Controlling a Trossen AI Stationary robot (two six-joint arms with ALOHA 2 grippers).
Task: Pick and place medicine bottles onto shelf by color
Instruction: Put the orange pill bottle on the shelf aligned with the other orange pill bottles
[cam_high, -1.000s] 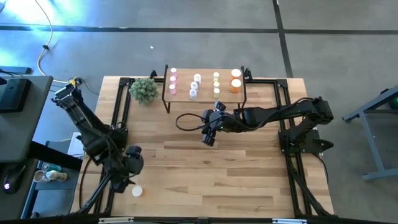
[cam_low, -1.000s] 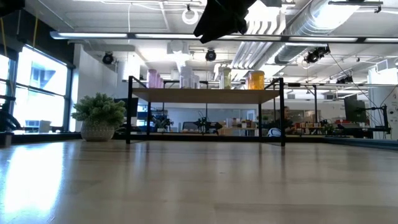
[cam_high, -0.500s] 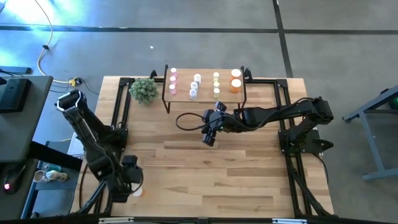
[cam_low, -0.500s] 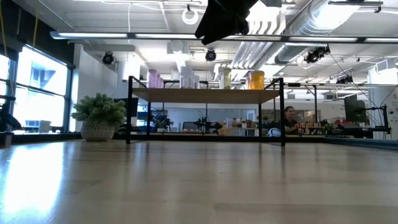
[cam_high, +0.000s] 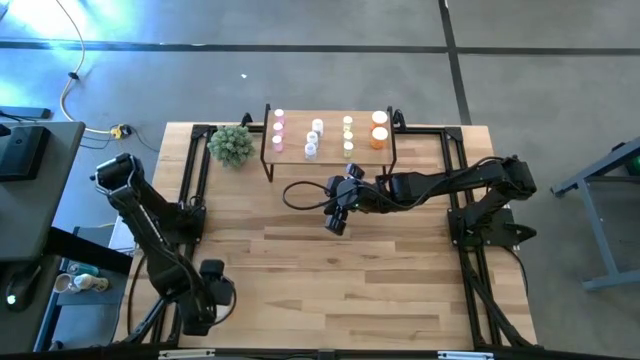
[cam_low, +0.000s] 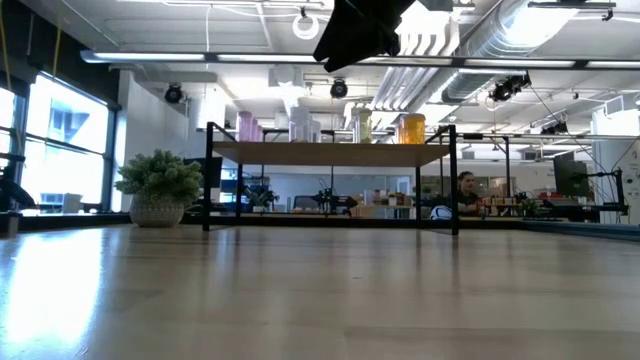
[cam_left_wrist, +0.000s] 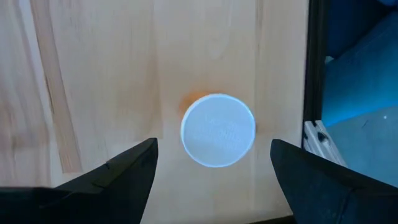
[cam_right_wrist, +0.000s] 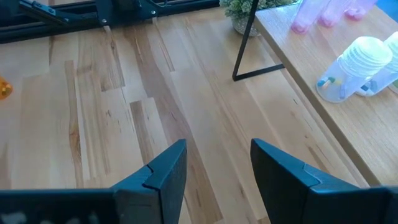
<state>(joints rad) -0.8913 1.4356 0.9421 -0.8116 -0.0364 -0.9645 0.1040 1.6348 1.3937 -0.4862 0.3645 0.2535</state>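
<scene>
Hovering left end effector (cam_left_wrist: 211, 165) — orange bottle (cam_left_wrist: 217, 129) below

1. Small potted plant (cam_high: 231, 145) sits at the far left part of the wooden desk (cam_high: 330, 270); the low view shows its pale pot.
2. Black metal frame rails (cam_high: 196, 165) run along the desk's sides.
3. A person (cam_low: 465, 192) sits way back in the room.

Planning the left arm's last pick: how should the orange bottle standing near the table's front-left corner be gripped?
From straight above. The orange bottle stands upright, white cap up, between the left hand's open fingers. Lower, then close on the round sides just under the cap.
</scene>
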